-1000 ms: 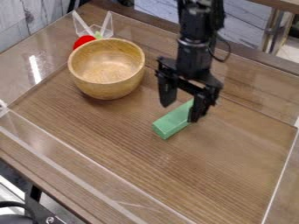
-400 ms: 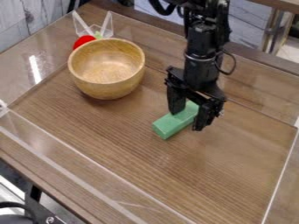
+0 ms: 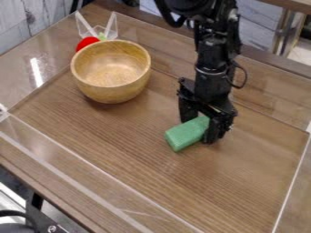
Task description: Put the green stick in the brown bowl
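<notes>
The green stick (image 3: pixel 185 136) is a mint-green flat block lying on the wooden table, right of centre. My gripper (image 3: pixel 203 128) points straight down over its far end, open, with one black finger on each side of the block and close to the tabletop. The stick's far end is hidden behind the fingers. The brown bowl (image 3: pixel 111 71) stands empty to the upper left, well apart from the stick and the gripper.
A red object with white sticks (image 3: pixel 89 38) sits just behind the bowl. A low transparent wall (image 3: pixel 73 157) borders the table's front and left sides. Chair and table legs stand beyond the far edge.
My gripper has sunk lower and slid slightly right, now straddling the stick's far end. The stick looks nudged a little to the right. The jaws stayed open.
</notes>
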Robot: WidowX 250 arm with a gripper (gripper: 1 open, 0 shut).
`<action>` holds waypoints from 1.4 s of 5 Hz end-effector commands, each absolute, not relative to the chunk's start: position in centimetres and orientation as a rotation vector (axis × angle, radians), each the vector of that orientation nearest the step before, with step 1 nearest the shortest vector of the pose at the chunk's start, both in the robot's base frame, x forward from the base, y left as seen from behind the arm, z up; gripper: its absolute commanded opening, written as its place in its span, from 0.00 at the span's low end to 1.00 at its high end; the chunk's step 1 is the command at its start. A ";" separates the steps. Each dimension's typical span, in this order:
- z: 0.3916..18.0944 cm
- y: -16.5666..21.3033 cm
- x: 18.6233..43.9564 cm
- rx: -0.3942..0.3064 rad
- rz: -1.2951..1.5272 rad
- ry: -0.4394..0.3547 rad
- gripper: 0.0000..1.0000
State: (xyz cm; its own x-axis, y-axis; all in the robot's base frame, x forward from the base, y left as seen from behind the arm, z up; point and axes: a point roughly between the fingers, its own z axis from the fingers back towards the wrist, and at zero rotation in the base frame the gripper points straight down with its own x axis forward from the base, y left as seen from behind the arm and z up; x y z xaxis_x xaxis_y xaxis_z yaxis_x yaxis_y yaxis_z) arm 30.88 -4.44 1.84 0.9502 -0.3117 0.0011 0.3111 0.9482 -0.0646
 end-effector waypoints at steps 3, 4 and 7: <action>2.4 -4.4 31.3 -0.072 -0.337 -0.014 0.00; 2.4 -4.4 31.3 -0.075 -0.342 -0.016 0.00; 2.6 -4.3 31.3 -0.083 -0.353 -0.019 0.00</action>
State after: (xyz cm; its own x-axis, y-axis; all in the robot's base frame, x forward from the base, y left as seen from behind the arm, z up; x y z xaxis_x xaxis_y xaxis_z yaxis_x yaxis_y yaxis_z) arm 30.87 -4.33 1.86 0.9400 -0.3413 0.0052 0.3406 0.9369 -0.0791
